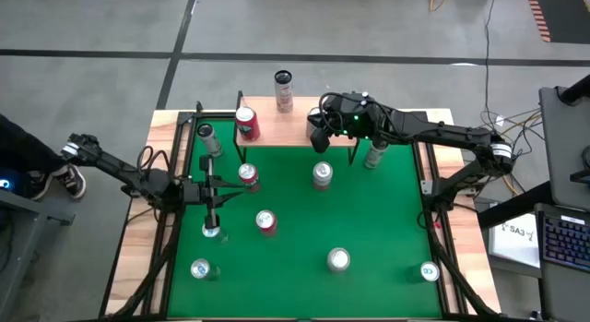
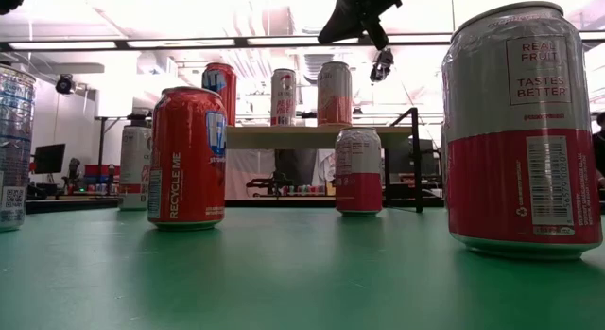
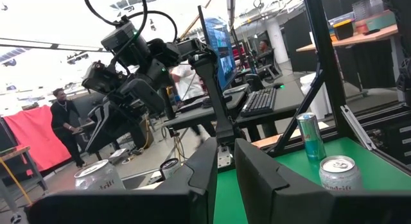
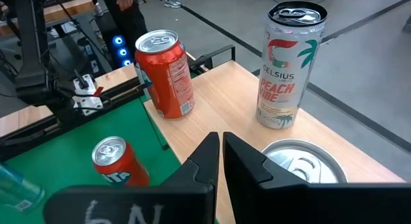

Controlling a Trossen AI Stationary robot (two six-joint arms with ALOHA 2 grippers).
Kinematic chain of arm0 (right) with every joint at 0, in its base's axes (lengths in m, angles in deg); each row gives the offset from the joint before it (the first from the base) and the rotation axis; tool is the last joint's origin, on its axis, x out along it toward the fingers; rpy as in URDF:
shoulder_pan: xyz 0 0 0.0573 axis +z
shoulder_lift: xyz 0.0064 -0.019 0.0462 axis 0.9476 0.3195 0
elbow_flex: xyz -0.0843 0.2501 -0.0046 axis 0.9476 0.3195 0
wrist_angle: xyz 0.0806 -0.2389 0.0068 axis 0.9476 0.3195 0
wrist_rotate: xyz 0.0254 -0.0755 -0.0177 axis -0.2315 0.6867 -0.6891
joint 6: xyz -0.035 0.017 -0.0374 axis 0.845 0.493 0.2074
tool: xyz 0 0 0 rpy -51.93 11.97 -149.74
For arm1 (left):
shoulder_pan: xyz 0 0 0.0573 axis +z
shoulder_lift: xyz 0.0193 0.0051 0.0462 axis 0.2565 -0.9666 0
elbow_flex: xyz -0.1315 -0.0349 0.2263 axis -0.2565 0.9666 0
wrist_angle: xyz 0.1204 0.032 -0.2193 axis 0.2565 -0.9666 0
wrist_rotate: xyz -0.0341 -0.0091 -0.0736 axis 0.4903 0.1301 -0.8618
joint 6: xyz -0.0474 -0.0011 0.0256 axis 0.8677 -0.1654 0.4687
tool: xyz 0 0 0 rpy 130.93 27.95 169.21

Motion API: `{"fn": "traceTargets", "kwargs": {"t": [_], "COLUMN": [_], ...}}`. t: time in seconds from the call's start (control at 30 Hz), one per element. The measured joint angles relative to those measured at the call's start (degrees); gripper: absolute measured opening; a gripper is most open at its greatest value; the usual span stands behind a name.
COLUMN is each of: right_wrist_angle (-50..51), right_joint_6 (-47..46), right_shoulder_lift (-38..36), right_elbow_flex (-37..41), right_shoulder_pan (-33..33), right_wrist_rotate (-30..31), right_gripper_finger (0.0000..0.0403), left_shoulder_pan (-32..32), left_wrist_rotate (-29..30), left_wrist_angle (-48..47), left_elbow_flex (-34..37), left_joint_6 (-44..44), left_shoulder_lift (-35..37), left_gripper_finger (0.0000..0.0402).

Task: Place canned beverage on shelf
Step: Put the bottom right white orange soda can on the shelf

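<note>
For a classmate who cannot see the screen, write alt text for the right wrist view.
The right arm's shut fingers hang over the wooden shelf, above a silver can top. On the shelf stand a white Celsius can and a red can. Another red can stands on the green table below.

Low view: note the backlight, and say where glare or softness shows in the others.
Low view: bright ceiling lights behind silhouette the right end effector; the big near can looms through perspective. Left wrist view: washed-out ceiling, soft near fingers. Right wrist view: sharp Celsius can.
</note>
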Motion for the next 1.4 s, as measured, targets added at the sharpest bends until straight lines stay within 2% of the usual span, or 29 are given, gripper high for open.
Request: {"fn": "traceTargets", "kwargs": {"t": [0.27,0.53,1.4], "right_wrist_angle": [0.39,3.72,9.95], "right_joint_6": [1.06,2.44,7.96], "right_shoulder_lift": [1.64,1.64,-1.35], "right_elbow_flex": [0.00,0.00,0.09], "right_shoulder_pan": [0.14,0.24,0.26], "right_wrist_rotate": [0.18,7.44,7.32], "right_gripper_finger": [0.0012,0.0012,0.0012], "left_shoulder_pan": [0.00,0.00,-0.01], "left_wrist_rotate": [0.02,0.02,0.02], "left_wrist_angle": [0.00,0.00,0.02], "left_elbow_flex": [0.00,0.09,-0.04], "left_joint_6": [-0.24,0.61,2.98], "left_shoulder_lift": [0.00,0.00,-2.75], "left_gripper_finger": [0.0038,0.0038,0.0038]}}
